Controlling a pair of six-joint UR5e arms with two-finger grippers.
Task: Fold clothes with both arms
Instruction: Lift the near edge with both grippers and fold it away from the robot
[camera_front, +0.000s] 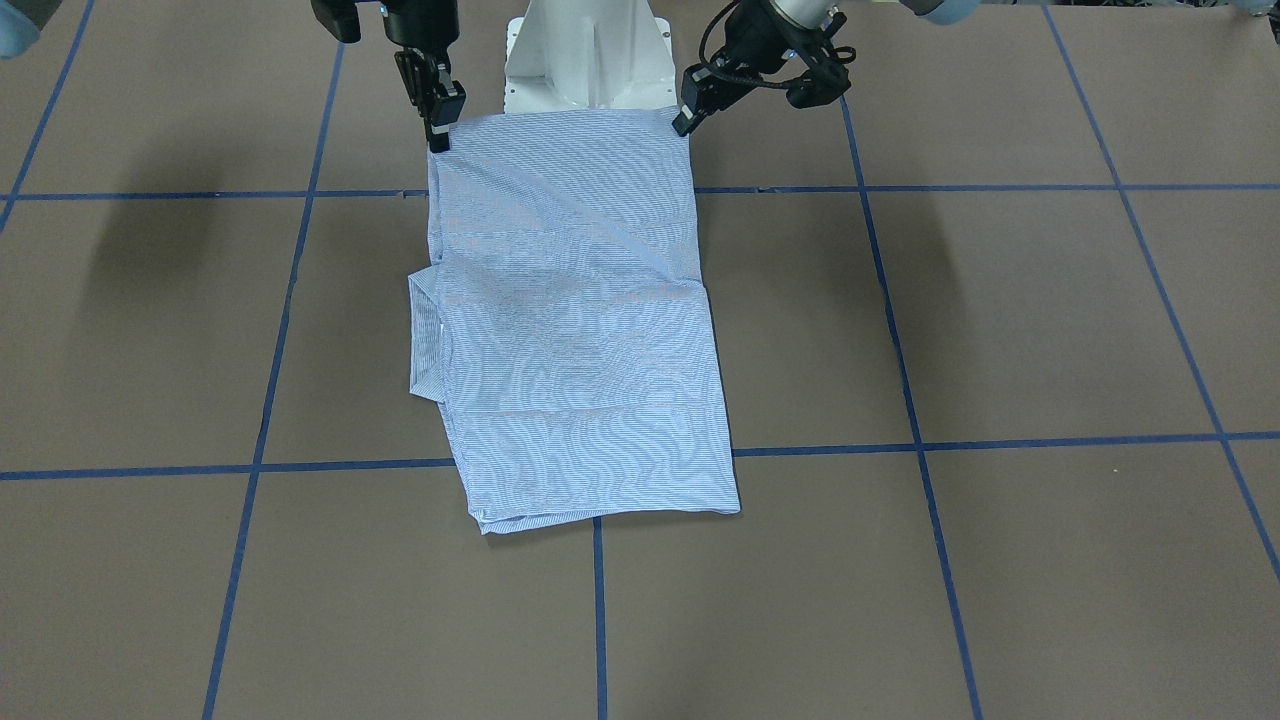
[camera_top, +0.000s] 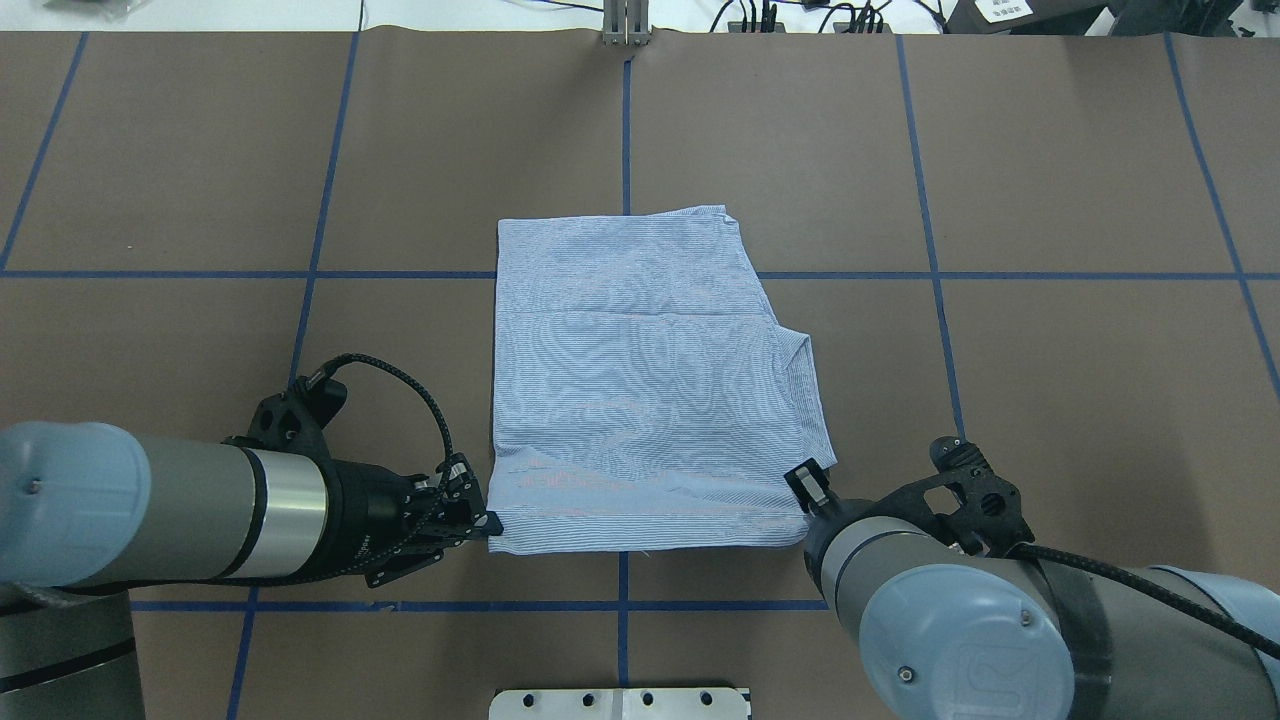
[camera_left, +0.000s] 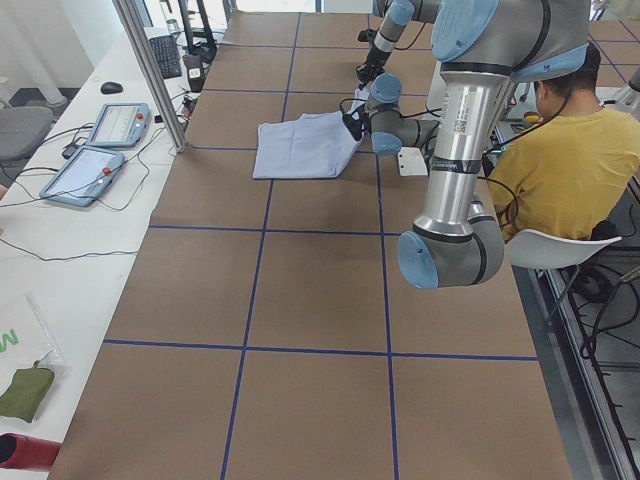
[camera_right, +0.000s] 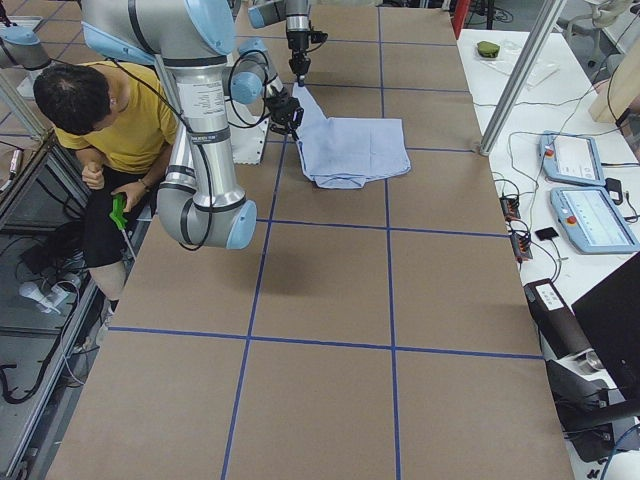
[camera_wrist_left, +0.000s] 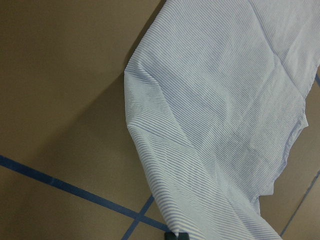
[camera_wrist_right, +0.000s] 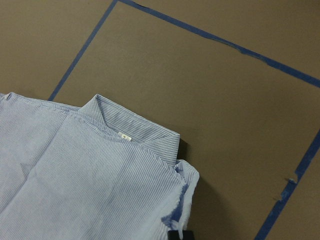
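The light blue-and-white striped shirt (camera_front: 575, 330) lies folded into a long rectangle in the middle of the table (camera_top: 1050, 380). Its collar (camera_top: 805, 390) sticks out on the side of my right arm, and the small white neck label (camera_wrist_right: 123, 136) shows in the right wrist view. My left gripper (camera_top: 487, 522) is shut on the shirt's near corner on its side, also seen from the front (camera_front: 685, 122). My right gripper (camera_top: 805, 487) is shut on the other near corner (camera_front: 438, 140). In both wrist views the cloth (camera_wrist_left: 215, 100) rises toward the fingers at the bottom edge.
The white pedestal base (camera_front: 585, 55) stands just behind the shirt's near edge. A person in a yellow shirt (camera_left: 550, 170) sits behind the robot. Two teach pendants (camera_right: 585, 190) and a metal post (camera_right: 510, 85) stand along the far side. Blue tape lines grid the brown table.
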